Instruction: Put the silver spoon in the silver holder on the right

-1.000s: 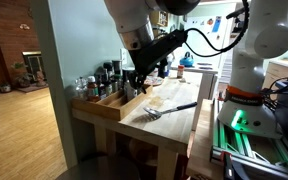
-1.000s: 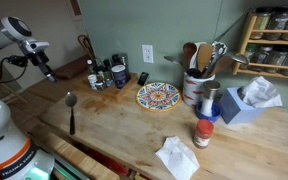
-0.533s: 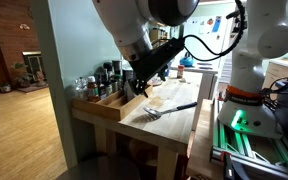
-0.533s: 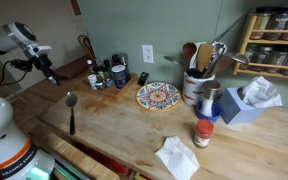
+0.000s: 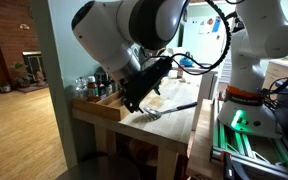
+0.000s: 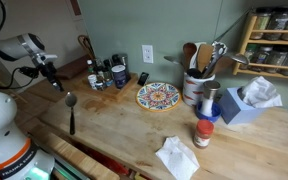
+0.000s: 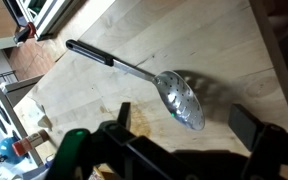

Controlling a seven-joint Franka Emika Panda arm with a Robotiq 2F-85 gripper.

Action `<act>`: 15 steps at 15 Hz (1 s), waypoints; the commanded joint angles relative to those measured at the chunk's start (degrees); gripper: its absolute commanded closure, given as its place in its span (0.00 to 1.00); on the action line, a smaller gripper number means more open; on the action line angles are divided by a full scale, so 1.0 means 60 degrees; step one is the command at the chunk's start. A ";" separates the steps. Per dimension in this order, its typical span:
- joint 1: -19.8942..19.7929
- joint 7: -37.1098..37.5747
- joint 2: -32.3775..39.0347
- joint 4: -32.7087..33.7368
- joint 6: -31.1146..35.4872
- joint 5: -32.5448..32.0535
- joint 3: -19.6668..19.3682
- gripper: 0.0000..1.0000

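Note:
The silver spoon (image 7: 180, 98) lies flat on the wooden table, with its perforated head towards my gripper and its thin dark handle pointing away. It also shows in both exterior views (image 6: 71, 108) (image 5: 165, 110). My gripper (image 7: 184, 122) is open and empty, hovering just above the spoon's head with a finger on each side. It shows above the spoon in both exterior views (image 6: 57, 83) (image 5: 133, 99). The silver holder (image 6: 193, 87), holding several utensils, stands at the back right of the table, far from the gripper.
A colourful plate (image 6: 158, 96) lies mid-table. Several small bottles (image 6: 105, 75) stand at the back wall. A red-lidded jar (image 6: 204, 132), a white napkin (image 6: 177, 157) and a blue tissue box (image 6: 246, 103) are on the right. A wooden tray (image 5: 106, 106) lines one table edge.
The arm has come down and closer to the spoon. The gripper now hangs low over the spoon's head. The spoon has not moved.

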 commanded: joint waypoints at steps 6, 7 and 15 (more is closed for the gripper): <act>0.0928 0.0233 0.1471 0.0983 -0.0157 -0.0752 -0.1186 0.00; 0.0972 0.0206 0.1556 0.1039 -0.0180 -0.0769 -0.1260 0.00; 0.1072 0.0253 0.1577 0.1180 -0.0468 -0.0653 -0.1594 0.73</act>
